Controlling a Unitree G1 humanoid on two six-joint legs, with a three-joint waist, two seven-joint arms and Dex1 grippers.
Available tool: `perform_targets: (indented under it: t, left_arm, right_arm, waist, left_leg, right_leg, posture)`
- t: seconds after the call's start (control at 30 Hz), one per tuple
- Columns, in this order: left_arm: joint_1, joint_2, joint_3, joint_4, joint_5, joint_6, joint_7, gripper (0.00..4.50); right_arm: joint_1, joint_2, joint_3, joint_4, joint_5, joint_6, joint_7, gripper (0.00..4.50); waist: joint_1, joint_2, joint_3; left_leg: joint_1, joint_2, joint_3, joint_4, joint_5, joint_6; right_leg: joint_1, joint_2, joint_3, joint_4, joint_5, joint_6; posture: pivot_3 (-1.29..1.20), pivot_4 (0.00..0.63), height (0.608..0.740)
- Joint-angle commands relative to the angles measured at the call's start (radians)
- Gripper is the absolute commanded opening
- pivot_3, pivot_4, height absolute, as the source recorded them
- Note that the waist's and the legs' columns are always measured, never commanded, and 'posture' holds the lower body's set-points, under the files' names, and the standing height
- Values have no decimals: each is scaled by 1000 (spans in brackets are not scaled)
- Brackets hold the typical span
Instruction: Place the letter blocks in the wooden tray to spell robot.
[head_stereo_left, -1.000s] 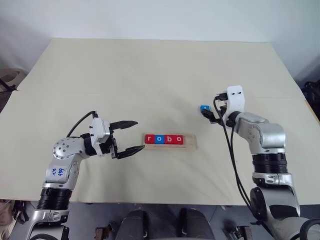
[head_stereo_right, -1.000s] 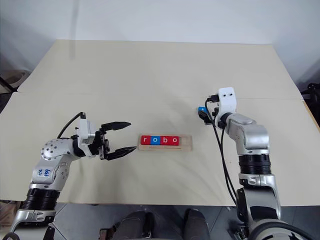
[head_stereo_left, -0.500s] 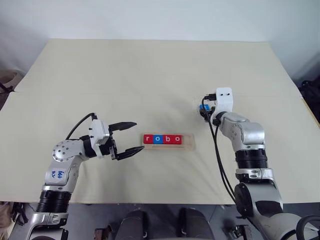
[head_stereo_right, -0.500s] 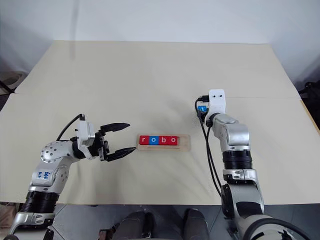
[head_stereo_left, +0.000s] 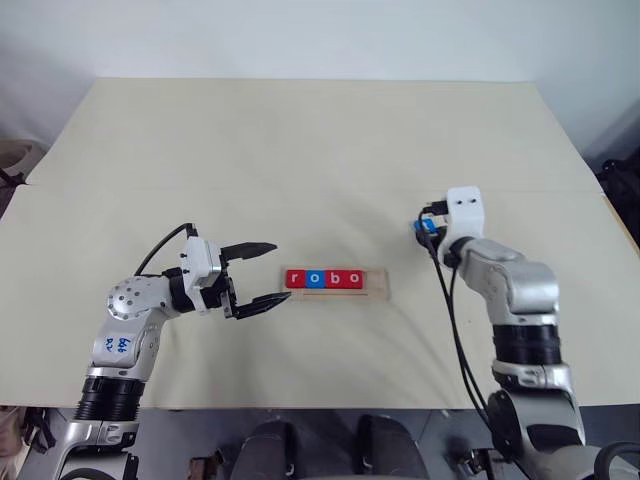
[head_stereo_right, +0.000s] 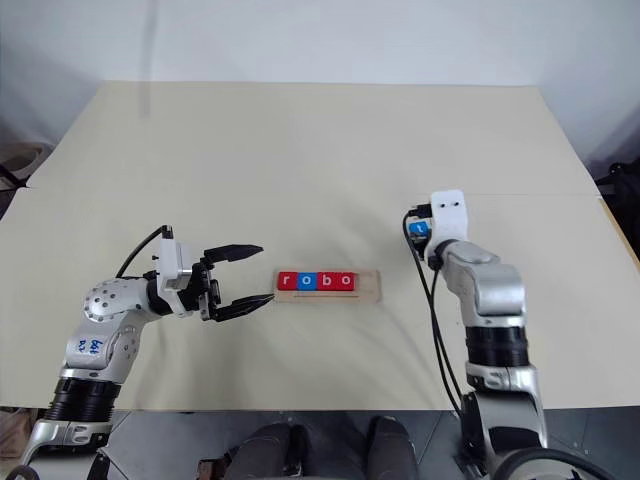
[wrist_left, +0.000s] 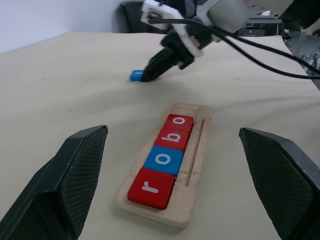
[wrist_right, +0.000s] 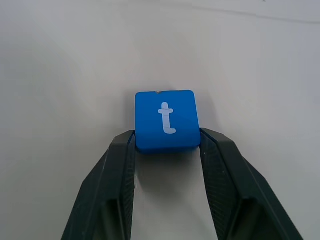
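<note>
The wooden tray (head_stereo_left: 338, 283) on the table (head_stereo_left: 320, 150) holds four blocks spelling r, o, b, o (head_stereo_left: 324, 279) (its right end is bare). The right end effector (wrist_right: 167, 150) pinches the blue t block (wrist_right: 166, 120) well to the tray's right; the left end effector (head_stereo_left: 262, 273) gapes wide beside the tray.

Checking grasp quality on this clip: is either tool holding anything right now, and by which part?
The right tool grips the blue t block by its two opposite side edges, at the end nearest the tool. The left tool is open and holds nothing.
</note>
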Motion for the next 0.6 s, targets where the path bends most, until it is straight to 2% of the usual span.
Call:
perform_targets:
  t: [0.03,0.2,0.37,0.47,0.6]
  left_arm:
    - [-12,-2,4,-7,-7,-13,-14,4500]
    - [-23,-3,-2,12,-6,-14,-33,4500]
    - [-40,-13,-13,28,-2,-16,-43,4500]
    - [-44,-15,-13,32,0,-17,-47,4500]
    - [-32,-11,-7,25,-1,-17,-47,4500]
  right_arm:
    - [75,-19,-47,-225,41,139,9,1471]
    - [209,27,-76,-478,88,330,4,1471]
    - [265,83,-83,-554,75,389,-22,1471]
    - [265,60,-78,-565,106,418,22,2448]
    - [265,-89,-78,-540,177,381,167,3816]
  waist:
    - [-1,0,0]
    - [0,0,0]
    - [1,0,0]
    - [1,0,0]
    - [4,0,0]
  left_leg:
    - [0,0,0,0,0,0]
    - [0,0,1,-2,0,0]
    - [0,-1,1,-2,0,0]
    - [0,-1,1,-2,0,0]
    - [0,-1,1,-2,0,0]
  right_leg:
    - [0,0,0,0,0,0]
    - [-2,0,1,-1,0,0]
    - [-2,0,2,0,0,0]
    - [-2,0,1,0,0,0]
    - [-2,0,2,-1,0,0]
  posture:
    - [0,150,740]
    - [0,150,740]
    - [0,150,740]
    - [0,150,740]
    - [0,150,740]
